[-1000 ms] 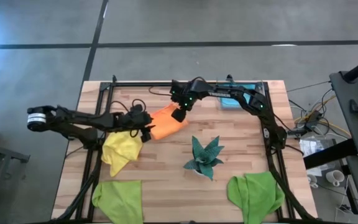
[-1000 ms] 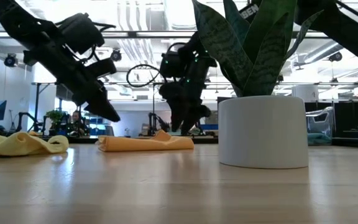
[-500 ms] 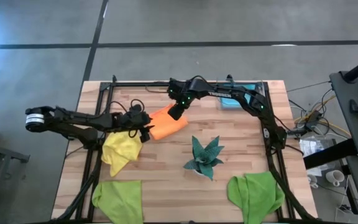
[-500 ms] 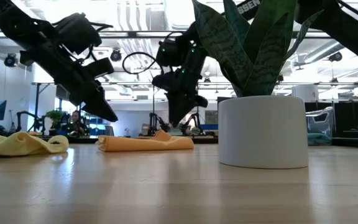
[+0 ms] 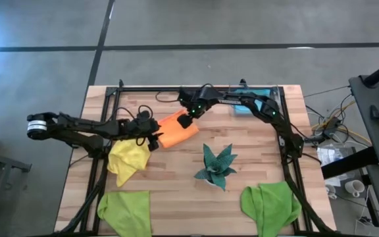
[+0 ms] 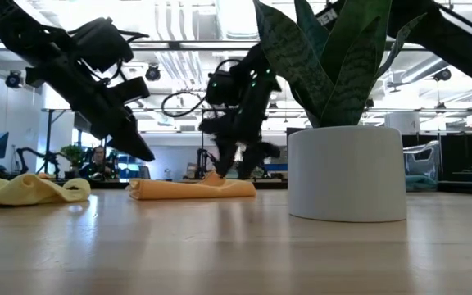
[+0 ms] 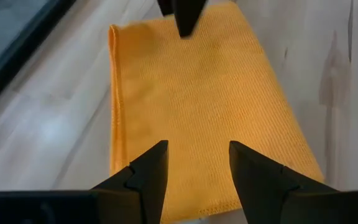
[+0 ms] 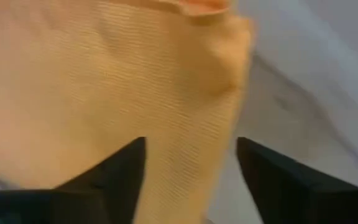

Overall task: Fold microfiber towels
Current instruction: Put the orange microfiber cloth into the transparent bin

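Two claws flank your orange towel (image 5: 177,131) | long axis 8–2 o'clock | right claw (image 5: 185,121) nearer, at its 1 o'clock corner, spread, empty | left claw (image 5: 155,139) at 8 o'clock end, part-open, empty

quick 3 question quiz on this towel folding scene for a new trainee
1. True or false: the orange towel lies folded on the table.
2. Which towel lies beside the left tool: A light blue, B yellow, C lime green?
3. Fill in: the right tool, fingers apart, is at the orange towel's ____ edge.

Key: 1 true. 2 B, the yellow towel. 3 far, away from the potted plant.
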Action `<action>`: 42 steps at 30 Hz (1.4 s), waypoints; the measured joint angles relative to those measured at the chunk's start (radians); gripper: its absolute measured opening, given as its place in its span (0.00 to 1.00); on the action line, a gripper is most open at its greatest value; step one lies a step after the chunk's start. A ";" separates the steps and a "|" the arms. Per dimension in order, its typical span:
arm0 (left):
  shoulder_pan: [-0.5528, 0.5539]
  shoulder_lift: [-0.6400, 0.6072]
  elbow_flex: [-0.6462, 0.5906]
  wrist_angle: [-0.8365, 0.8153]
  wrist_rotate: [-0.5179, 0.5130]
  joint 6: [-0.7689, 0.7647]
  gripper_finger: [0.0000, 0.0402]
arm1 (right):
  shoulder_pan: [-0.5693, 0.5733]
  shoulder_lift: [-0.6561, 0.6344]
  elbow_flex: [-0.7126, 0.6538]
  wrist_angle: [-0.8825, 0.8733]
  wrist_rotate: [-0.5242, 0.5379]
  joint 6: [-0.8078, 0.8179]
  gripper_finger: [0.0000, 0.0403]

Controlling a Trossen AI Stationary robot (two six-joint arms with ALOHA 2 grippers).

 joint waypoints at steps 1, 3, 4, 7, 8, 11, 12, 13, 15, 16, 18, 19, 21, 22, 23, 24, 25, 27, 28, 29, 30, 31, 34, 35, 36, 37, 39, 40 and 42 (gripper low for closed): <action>0.000 0.009 0.000 0.000 0.008 -0.004 0.38 | 0.005 0.011 0.000 0.011 0.004 0.019 0.67; 0.000 0.029 -0.002 -0.001 0.039 -0.002 0.38 | 0.015 0.026 0.000 0.030 0.038 0.036 0.75; -0.001 0.045 -0.002 0.001 0.051 0.007 0.38 | 0.021 0.030 0.000 0.033 0.061 0.044 0.78; -0.001 0.106 -0.003 0.001 0.073 0.027 0.38 | 0.034 0.031 0.000 0.035 0.095 0.074 0.80; -0.001 0.125 -0.003 0.007 0.073 0.028 0.38 | 0.038 0.031 0.000 0.031 0.099 0.087 0.80; -0.001 0.171 0.005 0.017 0.073 0.051 0.38 | 0.049 0.032 -0.001 0.011 0.102 0.130 0.75; -0.001 0.180 0.010 0.018 0.073 0.053 0.38 | 0.054 0.032 -0.002 0.003 0.102 0.140 0.72; -0.001 0.188 0.017 0.020 0.075 0.054 0.38 | 0.058 0.032 -0.006 0.003 0.102 0.148 0.70; -0.001 0.189 0.023 0.018 0.084 0.055 0.38 | 0.064 0.036 -0.016 0.007 0.113 0.163 0.64; -0.001 0.187 0.027 0.019 0.099 0.055 0.38 | 0.063 0.037 -0.018 0.005 0.110 0.170 0.62; -0.002 0.172 0.030 0.019 0.146 0.056 0.38 | 0.061 0.050 -0.022 0.010 0.098 0.173 0.57; -0.003 0.160 0.031 0.019 0.167 0.056 0.38 | 0.061 0.054 -0.022 0.013 0.098 0.174 0.54; -0.008 0.133 0.031 0.020 0.177 0.056 0.38 | 0.061 0.061 -0.025 0.028 0.104 0.174 0.50; -0.010 0.118 0.030 0.020 0.178 0.056 0.38 | 0.061 0.061 -0.026 0.039 0.103 0.171 0.47; -0.012 0.103 0.025 0.018 0.178 0.055 0.38 | 0.060 0.062 -0.026 0.052 0.103 0.166 0.44; -0.012 0.090 0.022 0.017 0.178 0.055 0.38 | 0.060 0.062 -0.026 0.065 0.103 0.161 0.41; -0.012 0.073 0.018 0.013 0.178 0.055 0.38 | 0.060 0.063 -0.026 0.071 0.103 0.156 0.38; -0.012 0.041 0.013 0.002 0.177 0.053 0.38 | 0.060 0.064 -0.026 0.077 0.103 0.147 0.29; -0.012 0.026 0.011 -0.001 0.176 0.053 0.38 | 0.060 0.064 -0.026 0.079 0.103 0.142 0.24; -0.012 0.010 0.008 -0.012 0.176 0.053 0.38 | 0.060 0.064 -0.026 0.080 0.103 0.135 0.19; -0.012 -0.006 0.006 -0.020 0.175 0.050 0.38 | 0.060 0.063 -0.026 0.082 0.102 0.131 0.14; -0.012 -0.024 0.005 -0.027 0.175 0.048 0.38 | 0.060 0.060 -0.026 0.084 0.098 0.128 0.09; -0.012 -0.066 0.004 -0.041 0.173 0.038 0.38 | 0.058 0.039 -0.028 0.073 0.092 0.123 0.04; -0.012 -0.077 0.003 -0.043 0.173 0.027 0.38 | 0.056 0.031 -0.030 0.054 0.082 0.123 0.04; -0.012 -0.087 0.002 -0.043 0.173 0.021 0.38 | 0.053 0.017 -0.032 0.022 0.079 0.123 0.04; -0.013 -0.096 0.002 -0.045 0.173 0.020 0.38 | 0.049 0.001 -0.034 -0.018 0.078 0.123 0.04; -0.016 -0.108 0.001 -0.043 0.173 0.019 0.38 | 0.038 -0.038 -0.034 -0.073 0.087 0.123 0.04; -0.019 -0.111 0.000 -0.045 0.173 0.019 0.38 | 0.030 -0.059 -0.032 -0.103 0.101 0.125 0.04; -0.023 -0.113 0.000 -0.044 0.173 0.019 0.38 | 0.012 -0.096 -0.032 -0.156 0.135 0.126 0.03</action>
